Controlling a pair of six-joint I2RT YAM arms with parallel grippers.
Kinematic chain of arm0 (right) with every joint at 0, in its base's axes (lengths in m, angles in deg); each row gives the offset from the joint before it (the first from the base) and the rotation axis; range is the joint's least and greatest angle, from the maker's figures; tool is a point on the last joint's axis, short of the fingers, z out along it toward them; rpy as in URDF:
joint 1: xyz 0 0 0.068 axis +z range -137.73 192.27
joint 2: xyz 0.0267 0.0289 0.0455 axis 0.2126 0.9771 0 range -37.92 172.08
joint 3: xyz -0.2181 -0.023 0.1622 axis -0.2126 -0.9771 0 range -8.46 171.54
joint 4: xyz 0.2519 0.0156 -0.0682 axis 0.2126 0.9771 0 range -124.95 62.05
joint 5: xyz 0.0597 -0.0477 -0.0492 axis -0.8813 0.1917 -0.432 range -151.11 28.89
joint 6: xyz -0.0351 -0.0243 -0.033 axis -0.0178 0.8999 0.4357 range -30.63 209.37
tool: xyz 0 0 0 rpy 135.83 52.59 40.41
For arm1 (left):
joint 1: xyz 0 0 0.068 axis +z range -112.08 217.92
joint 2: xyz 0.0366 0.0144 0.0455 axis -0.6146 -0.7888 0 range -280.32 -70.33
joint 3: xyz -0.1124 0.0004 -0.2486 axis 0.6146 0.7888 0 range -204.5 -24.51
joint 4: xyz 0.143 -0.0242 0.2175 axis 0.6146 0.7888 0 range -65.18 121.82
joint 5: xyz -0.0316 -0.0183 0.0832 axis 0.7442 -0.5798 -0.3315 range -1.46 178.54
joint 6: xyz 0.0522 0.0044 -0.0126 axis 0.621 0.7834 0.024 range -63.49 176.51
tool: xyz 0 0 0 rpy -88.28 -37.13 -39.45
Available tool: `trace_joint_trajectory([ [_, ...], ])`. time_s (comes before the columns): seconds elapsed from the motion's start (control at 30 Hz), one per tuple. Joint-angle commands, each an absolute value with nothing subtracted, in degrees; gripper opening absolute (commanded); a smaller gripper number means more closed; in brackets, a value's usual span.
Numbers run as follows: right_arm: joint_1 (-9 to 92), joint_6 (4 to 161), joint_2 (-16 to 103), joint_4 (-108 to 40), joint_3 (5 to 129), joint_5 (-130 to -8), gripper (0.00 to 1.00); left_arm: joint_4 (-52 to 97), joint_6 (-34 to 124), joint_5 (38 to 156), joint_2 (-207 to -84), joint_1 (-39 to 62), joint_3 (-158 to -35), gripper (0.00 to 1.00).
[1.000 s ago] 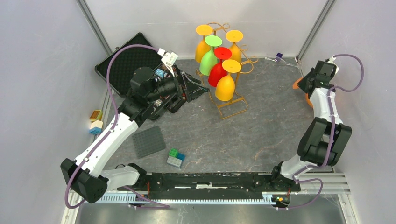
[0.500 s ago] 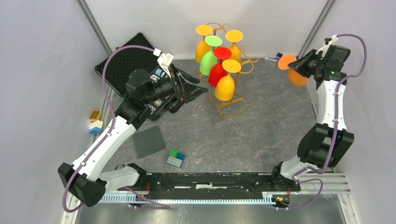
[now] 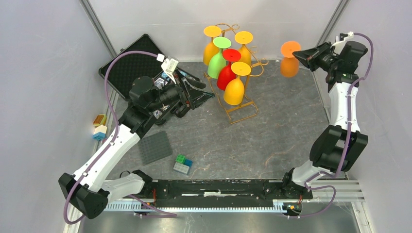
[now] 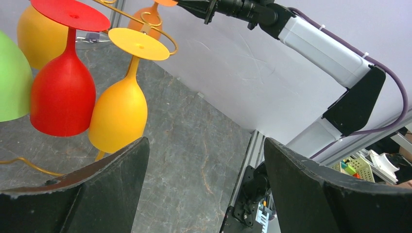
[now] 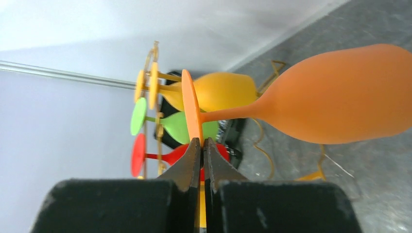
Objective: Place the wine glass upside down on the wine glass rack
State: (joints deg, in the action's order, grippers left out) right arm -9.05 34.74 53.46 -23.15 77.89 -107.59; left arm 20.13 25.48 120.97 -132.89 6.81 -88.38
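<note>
Since a moment before, right gripper [image 3: 297, 51] lifted the orange glass [image 3: 289, 67] nearer the rack [image 3: 240, 110], pinching its foot so the bowl hangs down; left gripper [image 3: 197, 90] waits, fingers apart.

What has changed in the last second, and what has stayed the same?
The right claw, shut on the foot of the orange wine glass, rose from the right edge of the table and carried it left toward the wine glass rack; the glass now hangs bowl down. The open left claw drew back slightly. The five hung glasses stayed.
</note>
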Motion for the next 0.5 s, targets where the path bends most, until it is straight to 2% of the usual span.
trace_joint_trajectory([
  [0.0,-7.95,21.95,52.61,-38.04,78.82,-112.71,0.0,17.35,25.3,119.75,-131.28,6.55,-88.14,0.92],
  [0.27,-2.75,9.21,55.68,-48.74,79.56,-115.54,0.0,17.35,25.32,119.35,-130.91,6.41,-87.92,0.92],
  [0.47,1.73,7.93,59.48,-48.54,83.39,-116.92,0.0,18.46,25.72,118.81,-130.21,6.43,-87.87,0.94],
])
